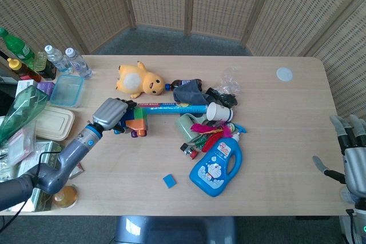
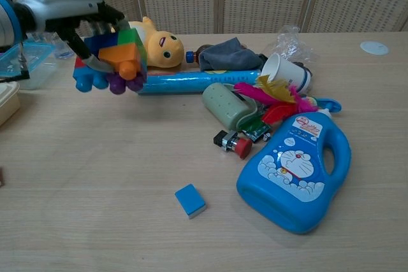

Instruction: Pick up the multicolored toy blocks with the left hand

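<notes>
My left hand [image 1: 110, 113] [image 2: 76, 20] grips the multicolored toy blocks [image 1: 135, 123] [image 2: 116, 60], a cluster of orange, green, blue and purple pieces. In the chest view the blocks hang well above the table, in front of the yellow plush toy [image 2: 150, 46]. The fingers wrap over the top of the cluster. My right hand [image 1: 353, 155] shows only in the head view, at the far right edge beyond the table, fingers apart and holding nothing.
A blue tube [image 2: 191, 82] lies just right of the raised blocks. Clutter fills the table's middle: a green roller [image 2: 225, 106], paper cup [image 2: 284, 72], feathers, blue detergent bottle [image 2: 298, 167] and a small blue block [image 2: 190, 200]. Bottles and containers [image 1: 64, 91] line the left edge.
</notes>
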Controlling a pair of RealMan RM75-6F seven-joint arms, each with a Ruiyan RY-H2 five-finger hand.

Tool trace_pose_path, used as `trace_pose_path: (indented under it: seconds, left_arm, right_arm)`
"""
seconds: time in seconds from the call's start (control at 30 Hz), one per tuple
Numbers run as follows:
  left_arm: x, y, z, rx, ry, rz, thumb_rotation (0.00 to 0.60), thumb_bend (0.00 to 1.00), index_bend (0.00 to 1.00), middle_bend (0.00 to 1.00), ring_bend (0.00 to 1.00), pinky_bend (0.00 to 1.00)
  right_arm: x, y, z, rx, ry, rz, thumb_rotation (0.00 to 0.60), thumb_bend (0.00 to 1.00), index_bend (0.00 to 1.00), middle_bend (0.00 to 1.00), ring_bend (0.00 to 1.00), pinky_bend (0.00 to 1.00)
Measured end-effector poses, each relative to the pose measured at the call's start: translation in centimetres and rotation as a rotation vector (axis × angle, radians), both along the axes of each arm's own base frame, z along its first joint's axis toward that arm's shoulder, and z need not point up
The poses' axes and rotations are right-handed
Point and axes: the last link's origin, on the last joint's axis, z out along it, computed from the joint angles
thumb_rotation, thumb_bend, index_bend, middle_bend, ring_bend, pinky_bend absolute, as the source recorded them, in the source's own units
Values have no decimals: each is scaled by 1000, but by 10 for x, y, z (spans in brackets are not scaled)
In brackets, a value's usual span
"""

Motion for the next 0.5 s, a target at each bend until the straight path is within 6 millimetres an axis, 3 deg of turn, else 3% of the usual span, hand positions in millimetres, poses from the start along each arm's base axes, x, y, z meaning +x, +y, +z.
trace_pose_path:
  seconds: [0.33,0.5]
  left_arm:
    - [22,-11,119,179,-56,-14,600,264,443,391,421,387]
    - [23,-22,160,251,-89,3,600,261,442,389,419,384]
  right_arm:
    - [-5,-6,-11,34,-24,3,507,236,55,160,0,0]
    - [-5,-9,-15,47,-29,9,507,235,55,159,0,0]
